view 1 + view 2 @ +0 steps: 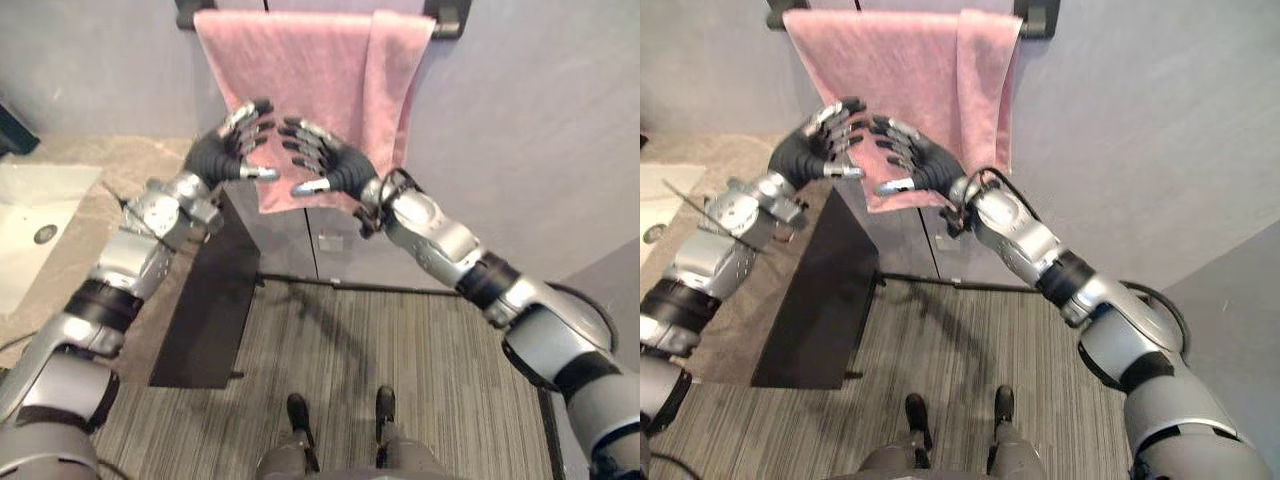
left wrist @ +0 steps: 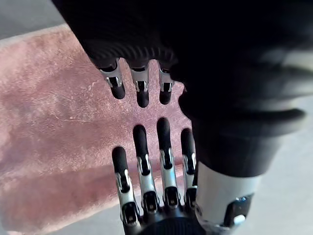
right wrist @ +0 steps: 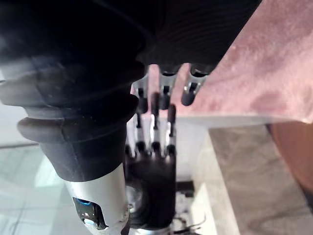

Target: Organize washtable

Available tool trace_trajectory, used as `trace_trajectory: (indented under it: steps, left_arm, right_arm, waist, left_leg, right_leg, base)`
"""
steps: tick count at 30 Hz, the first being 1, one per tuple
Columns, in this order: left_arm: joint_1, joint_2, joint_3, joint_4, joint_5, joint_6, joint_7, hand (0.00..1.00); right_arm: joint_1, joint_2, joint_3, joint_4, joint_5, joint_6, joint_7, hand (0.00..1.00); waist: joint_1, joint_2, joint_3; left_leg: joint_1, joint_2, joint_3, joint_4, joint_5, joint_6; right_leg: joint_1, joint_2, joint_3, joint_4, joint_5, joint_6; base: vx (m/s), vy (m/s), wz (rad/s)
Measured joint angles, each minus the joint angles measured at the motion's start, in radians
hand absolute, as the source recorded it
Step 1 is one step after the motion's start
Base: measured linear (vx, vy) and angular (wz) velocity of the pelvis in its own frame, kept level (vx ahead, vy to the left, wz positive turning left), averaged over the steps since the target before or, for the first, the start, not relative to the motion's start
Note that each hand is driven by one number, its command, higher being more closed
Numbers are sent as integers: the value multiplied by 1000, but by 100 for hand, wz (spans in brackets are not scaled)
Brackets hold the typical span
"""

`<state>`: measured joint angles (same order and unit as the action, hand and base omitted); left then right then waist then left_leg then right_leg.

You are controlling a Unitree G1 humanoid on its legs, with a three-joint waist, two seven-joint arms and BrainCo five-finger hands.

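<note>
The left hand (image 1: pixel 228 145) and right hand (image 1: pixel 328 162), fingers apart and empty, face each other before the pink towel (image 1: pixel 295 70) hanging on the far wall, probably poised to straighten it.

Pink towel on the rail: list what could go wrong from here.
1. The towel hangs unevenly on the rail, with one side doubled over. A tug on its lower edge might drag it off.
2. The left robot hand and the right robot hand are both open and face each other with their fingertips close. If they close in, they could collide rather than catch cloth.
</note>
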<state>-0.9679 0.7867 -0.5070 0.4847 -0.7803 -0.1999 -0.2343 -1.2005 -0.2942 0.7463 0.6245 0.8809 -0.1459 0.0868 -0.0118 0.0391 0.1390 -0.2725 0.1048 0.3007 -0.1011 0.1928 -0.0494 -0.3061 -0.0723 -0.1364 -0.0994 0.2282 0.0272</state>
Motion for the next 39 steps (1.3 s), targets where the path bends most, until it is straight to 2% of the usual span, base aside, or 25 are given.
trace_trajectory:
  steps: [4,9,11,16,21,25,29,32,34,37,39]
  left_arm:
    - [-46,-42,0,50,-2,0,35,0]
    - [-87,-72,6,128,3,16,49,0]
    - [-86,-73,9,170,7,23,57,0]
    - [-32,-69,85,192,18,39,61,0]
    - [122,-16,194,188,28,41,59,0]
    - [259,-9,307,170,28,42,50,0]
    - [376,9,403,125,28,42,33,0]
    - [470,18,482,111,29,42,16,0]
    - [546,17,545,111,30,42,18,0]
    - [602,14,580,110,45,42,18,0]
    - [651,-24,627,94,68,42,26,0]
  right_arm:
    - [-44,38,-81,89,-19,1,-54,0]
    - [-66,37,-122,152,-27,7,-66,0]
    - [-66,24,-125,158,-26,21,-64,0]
    - [-37,-93,-148,132,4,40,-59,0]
    - [162,-266,-228,1,34,40,-19,0]
    - [422,-344,-363,-60,41,44,-9,0]
    - [600,-357,-511,-102,41,44,28,0]
    - [713,-357,-651,-102,40,42,27,0]
    - [800,-341,-786,-102,40,37,23,0]
    - [876,-307,-938,-103,41,27,15,0]
    - [951,-255,-1063,-103,41,-11,-6,0]
  waist:
    - [-4,10,39]
    - [-11,15,78]
    - [-26,15,86]
    - [-27,15,106]
    - [-29,14,105]
    - [-38,11,103]
    - [-52,3,98]
    - [-55,-15,81]
    - [-57,-31,53]
    - [-59,-37,31]
    - [-61,-35,-13]
  left_leg:
    - [-12,-1,-1,3,3,1]
    - [-13,-1,1,5,3,1]
    - [-13,0,4,5,2,1]
    - [-12,0,24,3,0,0]
    - [5,1,50,-1,-3,-3]
    - [43,3,54,-1,-12,-12]
    - [61,7,53,-1,-18,-19]
    - [69,8,51,-1,-23,-22]
    - [74,8,45,-1,-26,-23]
    - [96,7,30,-1,-29,-21]
    - [107,5,16,-1,-36,-20]
  right_leg:
    - [-13,0,0,0,6,-1]
    - [-15,2,1,1,8,-3]
    - [-16,2,3,1,8,-3]
    - [-25,2,28,0,11,1]
    - [-24,5,51,0,4,10]
    - [11,8,55,0,-9,12]
    - [30,9,55,0,-23,13]
    - [39,9,53,-3,-26,13]
    - [47,9,50,-4,-26,16]
    - [76,7,40,-4,-34,17]
    - [94,5,28,-4,-42,19]
  base:
    - [-4,-9,-2]
    - [-1,-3,-1]
    - [0,0,0]
    - [-29,-16,-9]
    - [-20,-24,-16]
    - [3,-29,-7]
    - [-2,-35,0]
    - [-1,-11,1]
    - [12,-18,5]
    - [21,-11,13]
    - [24,-8,16]
